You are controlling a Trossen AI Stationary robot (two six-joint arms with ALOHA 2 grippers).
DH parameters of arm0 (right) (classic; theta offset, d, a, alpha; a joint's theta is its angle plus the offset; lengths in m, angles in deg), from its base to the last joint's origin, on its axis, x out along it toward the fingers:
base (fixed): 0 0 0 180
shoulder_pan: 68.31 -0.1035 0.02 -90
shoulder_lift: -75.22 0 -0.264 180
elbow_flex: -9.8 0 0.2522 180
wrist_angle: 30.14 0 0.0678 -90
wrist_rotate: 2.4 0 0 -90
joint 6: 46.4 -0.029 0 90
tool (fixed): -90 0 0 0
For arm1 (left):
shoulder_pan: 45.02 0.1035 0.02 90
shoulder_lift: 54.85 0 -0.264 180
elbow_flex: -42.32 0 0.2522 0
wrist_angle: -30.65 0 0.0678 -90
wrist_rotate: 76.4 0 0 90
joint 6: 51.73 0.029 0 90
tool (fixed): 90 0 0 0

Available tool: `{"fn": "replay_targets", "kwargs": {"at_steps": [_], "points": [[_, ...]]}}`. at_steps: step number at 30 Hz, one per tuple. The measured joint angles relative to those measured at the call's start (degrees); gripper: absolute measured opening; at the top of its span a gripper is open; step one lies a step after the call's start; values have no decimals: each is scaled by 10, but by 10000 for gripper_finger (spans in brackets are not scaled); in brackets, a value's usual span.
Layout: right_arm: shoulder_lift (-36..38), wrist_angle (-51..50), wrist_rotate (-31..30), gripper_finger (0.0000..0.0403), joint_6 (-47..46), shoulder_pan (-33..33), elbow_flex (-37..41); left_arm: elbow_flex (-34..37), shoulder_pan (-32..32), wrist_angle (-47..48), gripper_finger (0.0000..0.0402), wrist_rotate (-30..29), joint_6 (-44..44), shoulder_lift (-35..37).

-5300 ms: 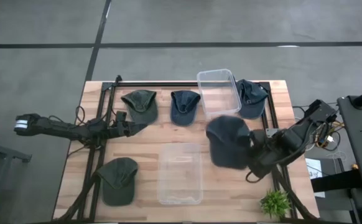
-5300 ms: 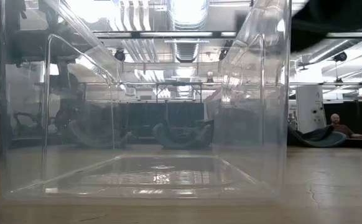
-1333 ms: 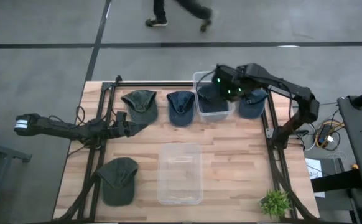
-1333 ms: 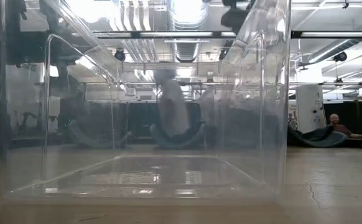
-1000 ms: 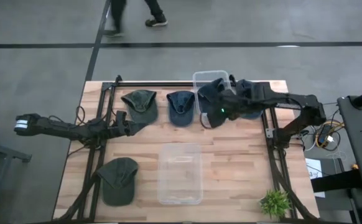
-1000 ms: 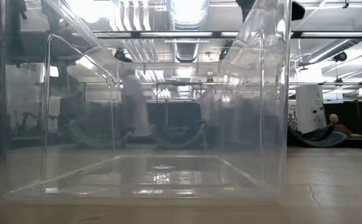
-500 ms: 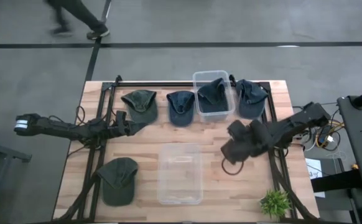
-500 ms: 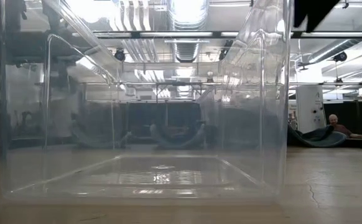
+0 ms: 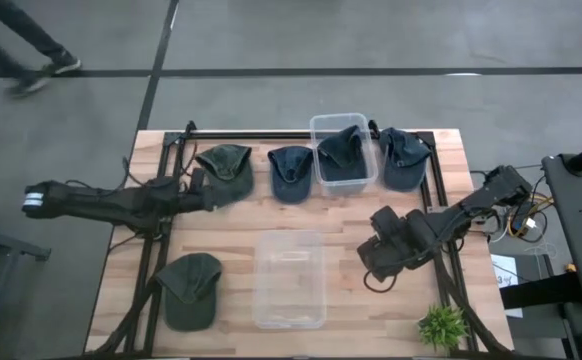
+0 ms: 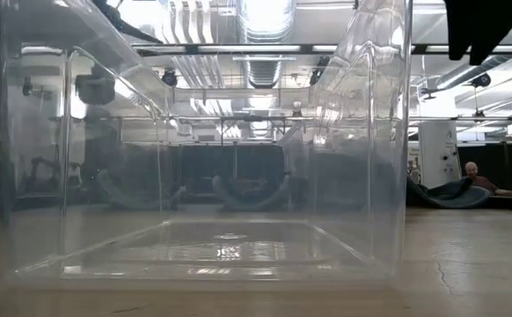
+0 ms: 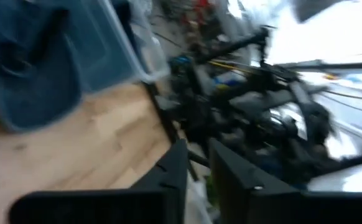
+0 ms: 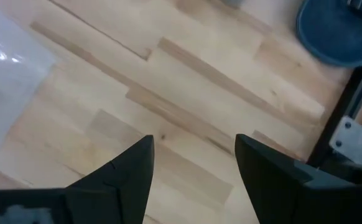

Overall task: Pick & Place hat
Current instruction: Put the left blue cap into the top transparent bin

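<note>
Three dark blue hats show at the far edge: one (image 9: 293,170) on the wood, one (image 9: 343,155) inside the far clear bin (image 9: 318,125), one (image 9: 403,158) at the right. A green hat (image 9: 226,163) lies far left, another (image 9: 191,288) near left. My right gripper (image 9: 371,268) hangs open over bare wood right of the near clear bin (image 9: 291,278); nothing is between its fingers (image 12: 125,171). My left gripper (image 9: 209,190) stands beside the far green hat's brim; a narrow gap (image 11: 198,168) shows between its fingers, with nothing in it.
The near clear bin (image 10: 203,176) fills the low view. A black metal frame (image 9: 433,200) runs along the table's sides and far edge. A small green plant (image 9: 441,325) stands at the near right corner. A person's legs (image 9: 21,50) show on the floor beyond the table.
My right gripper has drawn away from the far bin, where the blue hat stays, and gone toward the table's near edge, ending over bare wood beside the near bin. My left gripper has shifted slightly toward the far green hat. A person walked leftward beyond the table.
</note>
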State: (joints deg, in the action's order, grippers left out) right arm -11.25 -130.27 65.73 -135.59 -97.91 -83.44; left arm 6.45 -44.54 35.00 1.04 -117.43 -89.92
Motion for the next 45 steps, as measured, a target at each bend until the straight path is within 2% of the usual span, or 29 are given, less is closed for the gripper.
{"fn": "replay_targets", "kwargs": {"at_steps": [4, 6, 9, 15, 19, 23, 32, 37, 45], "points": [[4, 0, -26, 219, -6, -2, 0, -65, 16, 131, 131, -104, -54, -43], [8, -2, -26, 219, -7, -2, -4, -89, 28, 148, 153, -115, -95, -80], [22, -1, -31, 219, -10, -4, -18, -117, 49, 150, 172, -86, -109, -143], [65, 3, -84, 219, 16, -8, -58, -171, 114, 187, 177, -66, -108, -259], [99, 6, -160, 219, 36, -9, -81, -200, 159, 204, 177, 3, -102, -327], [129, 15, -210, 219, 44, -9, -91, -233, 199, 204, 177, 52, -73, -395], [169, 17, -253, 219, 34, -9, -92, -312, 243, 219, 177, 169, -1, -539], [171, 18, -264, 219, 32, -9, -92, -356, 244, 304, 177, 145, 46, -572], [171, 19, -284, 219, 28, -9, -92, -368, 254, 274, 177, 157, 62, -618]]}}
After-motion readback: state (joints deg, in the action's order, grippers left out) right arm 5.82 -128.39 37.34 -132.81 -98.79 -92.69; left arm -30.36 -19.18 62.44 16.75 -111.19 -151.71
